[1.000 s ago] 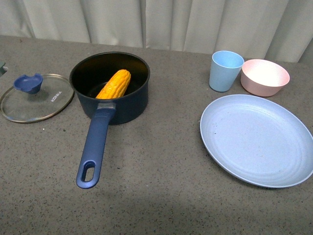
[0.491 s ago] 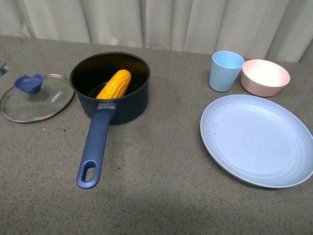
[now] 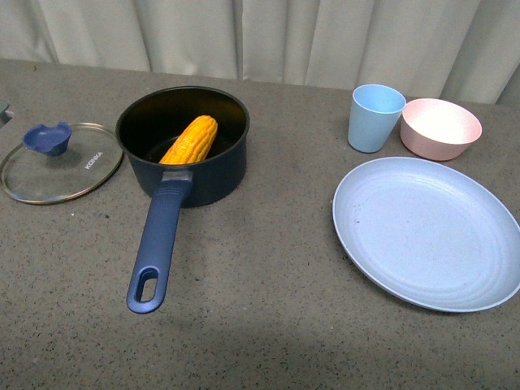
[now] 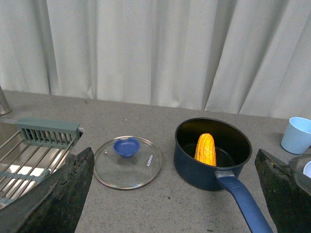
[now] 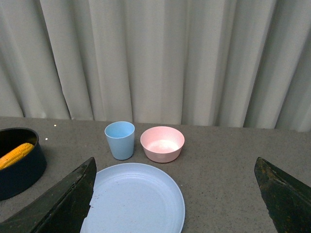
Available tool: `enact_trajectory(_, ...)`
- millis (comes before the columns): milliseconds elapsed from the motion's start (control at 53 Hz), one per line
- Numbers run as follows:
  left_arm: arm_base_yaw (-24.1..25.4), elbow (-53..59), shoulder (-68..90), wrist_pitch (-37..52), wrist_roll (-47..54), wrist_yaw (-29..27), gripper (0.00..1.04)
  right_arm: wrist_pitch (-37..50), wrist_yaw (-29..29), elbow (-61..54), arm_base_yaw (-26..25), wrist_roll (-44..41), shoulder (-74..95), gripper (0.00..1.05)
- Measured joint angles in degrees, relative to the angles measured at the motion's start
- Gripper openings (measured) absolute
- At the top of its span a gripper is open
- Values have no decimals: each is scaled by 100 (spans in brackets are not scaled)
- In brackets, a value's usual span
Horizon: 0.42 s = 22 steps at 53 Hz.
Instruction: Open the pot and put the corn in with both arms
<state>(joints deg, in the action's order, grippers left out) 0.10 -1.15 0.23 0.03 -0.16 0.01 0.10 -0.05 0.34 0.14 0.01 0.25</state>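
Note:
The navy pot (image 3: 213,171) stands uncovered at the table's left, its long blue handle (image 3: 158,244) pointing toward me. Inside it the yellow corn (image 3: 191,140) leans against the near wall. Its glass lid (image 3: 61,162) with a blue knob lies flat on the table to the pot's left. Neither arm shows in the front view. The left wrist view looks down on pot (image 4: 194,167), corn (image 4: 205,149) and lid (image 4: 127,162) from well back, with my left gripper (image 4: 175,204) open and empty. My right gripper (image 5: 175,204) is open and empty on the near side of the plate.
A large pale blue plate (image 3: 426,231) lies at the right, with a light blue cup (image 3: 374,118) and a pink bowl (image 3: 439,128) behind it. A metal rack with a green bar (image 4: 29,145) sits to the left of the lid. White curtains hang behind the table.

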Motion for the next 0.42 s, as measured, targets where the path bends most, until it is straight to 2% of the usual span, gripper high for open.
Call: enact_trajectory(415,0,0,0,0,0,0,98,0,0,-2,0,0,0,95)
